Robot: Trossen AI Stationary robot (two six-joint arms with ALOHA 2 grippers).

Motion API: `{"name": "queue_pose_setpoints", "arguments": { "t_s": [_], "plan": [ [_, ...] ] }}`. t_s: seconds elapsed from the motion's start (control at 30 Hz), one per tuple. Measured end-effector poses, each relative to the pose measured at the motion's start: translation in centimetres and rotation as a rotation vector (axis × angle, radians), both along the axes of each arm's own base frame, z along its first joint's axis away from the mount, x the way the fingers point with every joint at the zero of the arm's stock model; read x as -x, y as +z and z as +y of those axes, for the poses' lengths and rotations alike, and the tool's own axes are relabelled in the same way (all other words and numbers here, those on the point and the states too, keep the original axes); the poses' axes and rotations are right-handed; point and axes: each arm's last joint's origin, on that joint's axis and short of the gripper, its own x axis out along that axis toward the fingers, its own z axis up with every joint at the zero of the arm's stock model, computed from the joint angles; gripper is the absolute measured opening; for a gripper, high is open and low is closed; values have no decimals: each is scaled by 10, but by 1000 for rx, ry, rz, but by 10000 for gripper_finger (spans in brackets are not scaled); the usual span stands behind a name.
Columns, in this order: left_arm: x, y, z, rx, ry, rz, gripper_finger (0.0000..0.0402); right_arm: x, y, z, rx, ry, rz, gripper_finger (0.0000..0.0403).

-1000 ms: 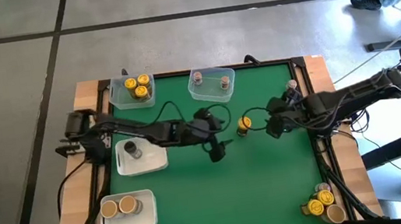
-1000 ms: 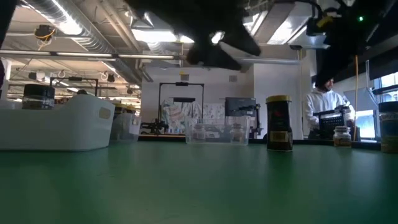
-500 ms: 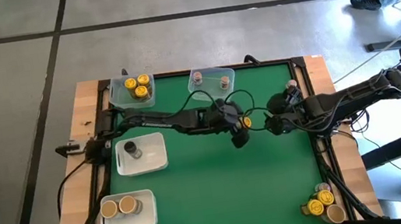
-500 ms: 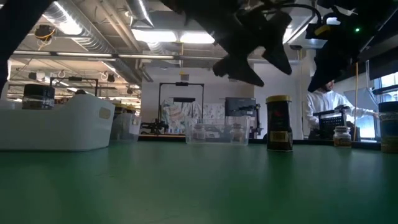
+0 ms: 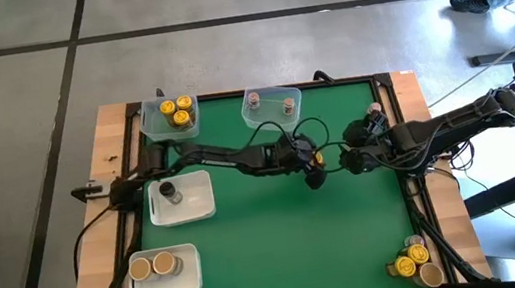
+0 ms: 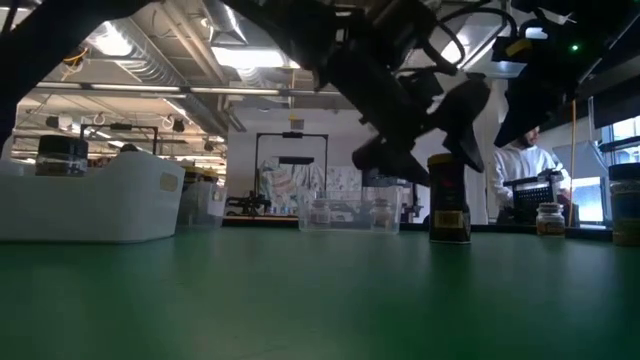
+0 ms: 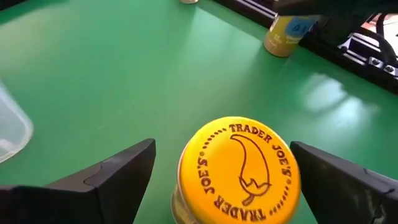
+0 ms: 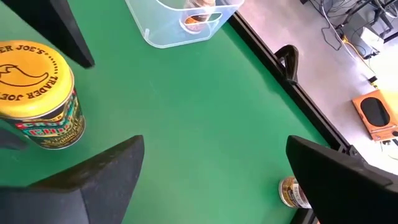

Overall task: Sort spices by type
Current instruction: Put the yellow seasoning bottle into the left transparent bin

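Reach is what has changed: a second ago the left hand (image 5: pixel 314 169) hung over bare green at centre frame of the high view, and now it has stretched right and come down around the yellow-lidded jar (image 5: pixel 313 158) just right of centre. In the left wrist view its fingers (image 7: pixel 118 177) stand wide apart on either side of the yellow lid (image 7: pixel 239 168), gripping nothing yet. The right hand (image 5: pixel 349 161) waits just right of that jar, also wide open and empty. That looks like the start of a pick, probably bound for the clear tub (image 5: pixel 171 117) at upper left, where three yellow lids already sit inside. More unsorted jars (image 5: pixel 412 262) cluster at lower right.
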Motion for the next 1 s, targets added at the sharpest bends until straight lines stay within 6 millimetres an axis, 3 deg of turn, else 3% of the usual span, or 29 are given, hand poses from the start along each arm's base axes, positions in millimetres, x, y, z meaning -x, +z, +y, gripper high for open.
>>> {"name": "queue_pose_setpoints", "arguments": {
  "t_s": [0.17,0.43,0.6,0.7,1.0],
  "plan": [
    [-2,-7,0,-27,-2,10,337,-1,0,0,-3,-1,-10,390],
    [-2,-7,-2,-113,-61,39,216,-3,1,1,-6,-2,-35,390],
    [3,-1,-11,-165,-122,101,216,-3,1,0,-4,0,-33,390],
    [10,12,-20,-203,-143,143,216,-3,1,0,-4,0,-33,390],
    [56,60,-25,-351,-111,264,216,-3,2,0,35,-10,-41,390]
  ]
}}
